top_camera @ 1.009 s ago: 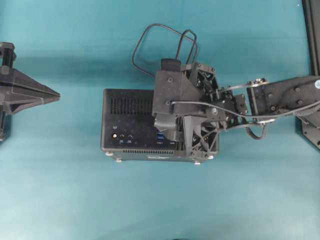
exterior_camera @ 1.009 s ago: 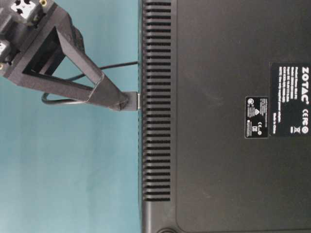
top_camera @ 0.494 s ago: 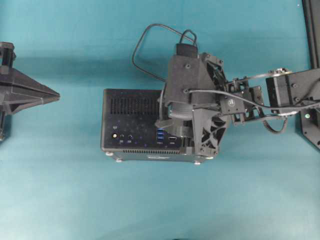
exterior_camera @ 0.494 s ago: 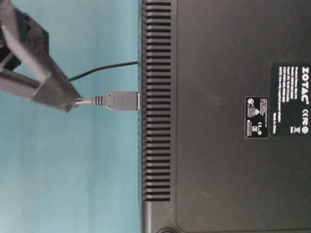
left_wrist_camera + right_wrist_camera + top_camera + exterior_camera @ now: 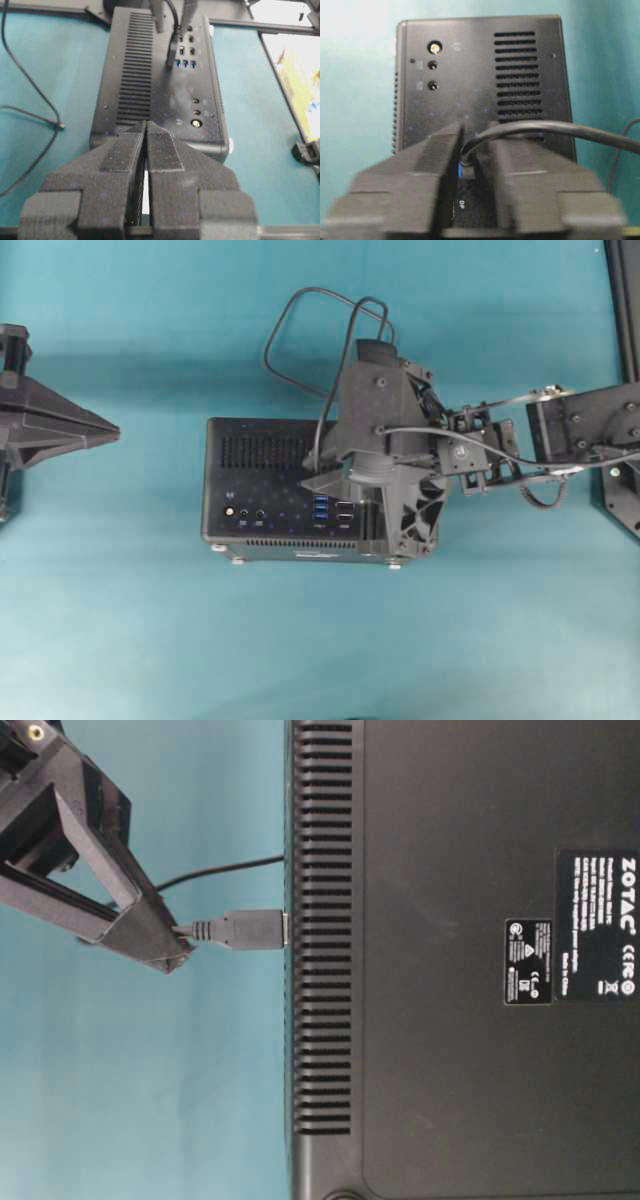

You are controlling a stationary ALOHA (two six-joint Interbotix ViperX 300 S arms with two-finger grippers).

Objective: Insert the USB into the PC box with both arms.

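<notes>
Teal cloth covers the table under everything. From the right gripper (image 5: 180, 945): its fingers stand narrow around the cable just behind the plug, though whether they pinch it I cannot tell. The USB (image 5: 250, 928) plug stands with its tip at the PC box (image 5: 260, 480), among the blue ports right of centre; its cable loops away on the far side. The plug looks stiff and light and the cable limp, so the plug body is the better hold. The right arm reaches in from the right, wrist tipped down over the box. The left gripper (image 5: 146, 145) is closed and empty, well left of the box.
</notes>
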